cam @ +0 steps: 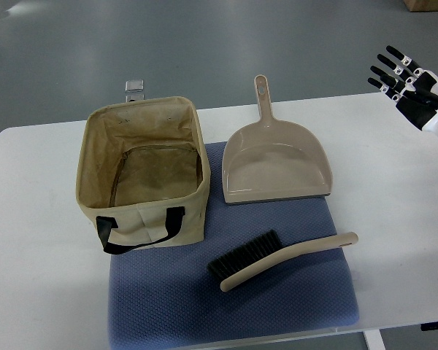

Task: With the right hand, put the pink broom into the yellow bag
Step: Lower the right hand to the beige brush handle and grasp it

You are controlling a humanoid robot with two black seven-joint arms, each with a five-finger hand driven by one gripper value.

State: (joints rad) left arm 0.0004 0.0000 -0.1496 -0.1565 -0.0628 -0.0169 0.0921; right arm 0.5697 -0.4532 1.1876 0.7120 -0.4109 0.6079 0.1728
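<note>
One bag (pixel 142 171), one dustpan (pixel 276 164), one brush (pixel 277 259), one mat (pixel 277 299), one table (pixel 394 182), apparently one hand (pixel 412 84).

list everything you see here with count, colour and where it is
bag: 1, beige-yellow with a black strap, open and empty, on the table's left, its right part on the mat
dustpan: 1, beige-pink, on the mat's back right part, handle pointing away from the robot
broom: 1, beige-pink handle with black bristles, lying on the mat in front of the dustpan, handle to the right
mat: 1, blue-grey, centre of the table near the front edge
table: 1, white, fills most of the view
metal clip: 1, silver, at the table's far edge behind the bag
right hand: 1, black and white, upper right over the table's far corner, fingers spread, holding nothing
</note>
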